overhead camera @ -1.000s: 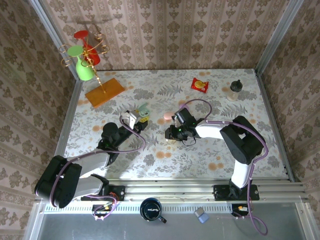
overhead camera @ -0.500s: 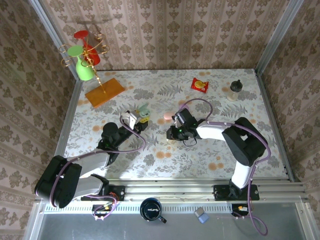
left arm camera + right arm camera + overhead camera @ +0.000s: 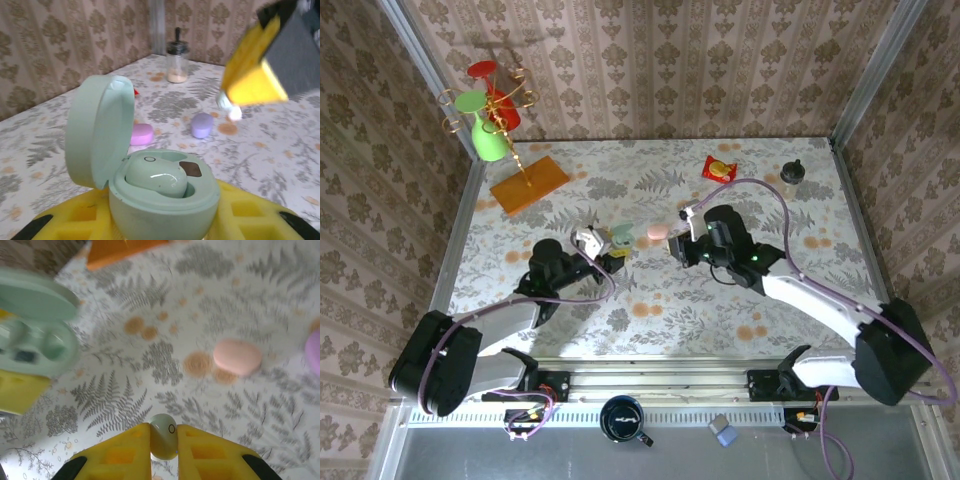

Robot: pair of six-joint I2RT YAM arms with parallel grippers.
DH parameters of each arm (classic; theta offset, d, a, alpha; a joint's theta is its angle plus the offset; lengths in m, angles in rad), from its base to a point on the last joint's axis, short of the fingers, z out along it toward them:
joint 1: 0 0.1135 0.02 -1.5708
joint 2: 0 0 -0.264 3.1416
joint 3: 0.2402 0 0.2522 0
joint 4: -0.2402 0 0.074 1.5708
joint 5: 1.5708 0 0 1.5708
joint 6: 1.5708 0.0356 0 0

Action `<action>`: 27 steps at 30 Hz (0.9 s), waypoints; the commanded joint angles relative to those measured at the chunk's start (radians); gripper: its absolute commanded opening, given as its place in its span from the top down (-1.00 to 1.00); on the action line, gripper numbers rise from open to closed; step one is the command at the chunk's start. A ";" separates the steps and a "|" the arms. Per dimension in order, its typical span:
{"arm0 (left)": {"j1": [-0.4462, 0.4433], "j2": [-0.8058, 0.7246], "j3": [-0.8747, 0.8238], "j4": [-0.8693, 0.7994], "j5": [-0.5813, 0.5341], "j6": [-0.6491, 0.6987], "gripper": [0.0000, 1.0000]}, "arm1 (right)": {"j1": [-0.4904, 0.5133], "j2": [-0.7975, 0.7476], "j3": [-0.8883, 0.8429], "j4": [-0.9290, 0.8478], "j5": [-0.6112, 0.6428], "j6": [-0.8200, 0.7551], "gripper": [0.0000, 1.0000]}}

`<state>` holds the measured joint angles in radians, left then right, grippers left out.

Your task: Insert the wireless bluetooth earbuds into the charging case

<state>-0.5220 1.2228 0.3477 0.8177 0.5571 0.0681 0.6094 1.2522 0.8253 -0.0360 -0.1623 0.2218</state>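
Earbud, likely light, stiff and slippery, sits pinched at its middle by your right gripper, right of the open mint charging case your left gripper clamps.

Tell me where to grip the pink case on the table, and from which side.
Grip the pink case across its short width, from straight above. It lies flat and closed on the table, a low oval, so side approaches would probably slip off.

Open table separates the right hand from the mint case, with a pink case lying nearby.
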 commanded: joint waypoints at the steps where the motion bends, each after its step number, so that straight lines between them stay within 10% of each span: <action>1: -0.029 -0.014 0.025 -0.017 0.107 0.032 0.27 | 0.010 -0.061 0.034 -0.062 -0.046 -0.161 0.64; 27: -0.053 0.022 0.074 0.055 0.273 -0.045 0.27 | 0.102 -0.013 0.145 -0.079 -0.182 -0.245 0.65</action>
<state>-0.5690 1.2331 0.3893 0.8223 0.7918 0.0448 0.6994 1.2228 0.9363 -0.1139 -0.3458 -0.0051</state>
